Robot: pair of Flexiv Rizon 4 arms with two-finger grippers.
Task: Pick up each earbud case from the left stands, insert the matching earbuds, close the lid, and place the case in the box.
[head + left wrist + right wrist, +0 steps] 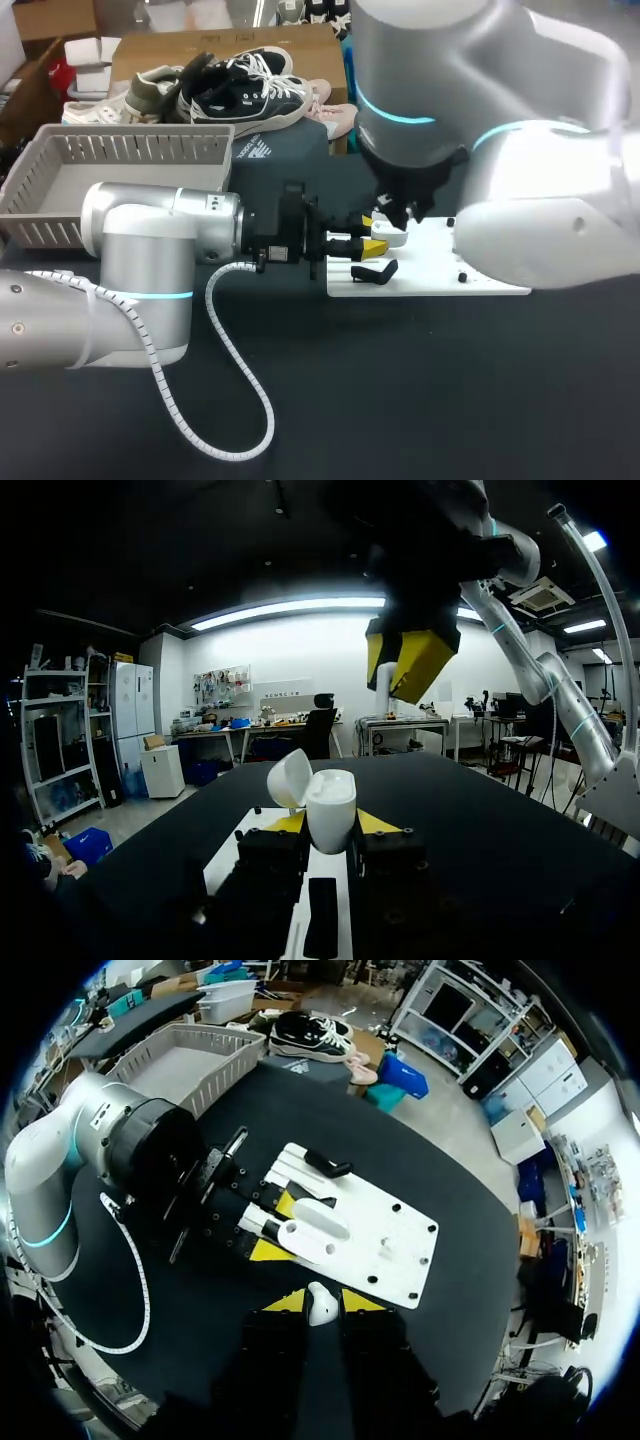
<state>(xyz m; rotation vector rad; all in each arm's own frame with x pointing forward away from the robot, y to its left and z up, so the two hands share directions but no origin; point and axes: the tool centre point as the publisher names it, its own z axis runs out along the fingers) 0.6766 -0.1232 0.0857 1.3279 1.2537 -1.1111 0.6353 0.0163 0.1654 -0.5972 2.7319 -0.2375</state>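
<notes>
1 open case (330,815) gripped btwn L fingers (376,823).

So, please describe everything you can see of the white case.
The case is white, smooth and glossy, like plastic, with a rounded body. Its hinged lid stands open, tilted to one side. It stands upright, gripped between the yellow tips of the left hand, over the white plate's edge. Its inside shows two earbud sockets.
</notes>
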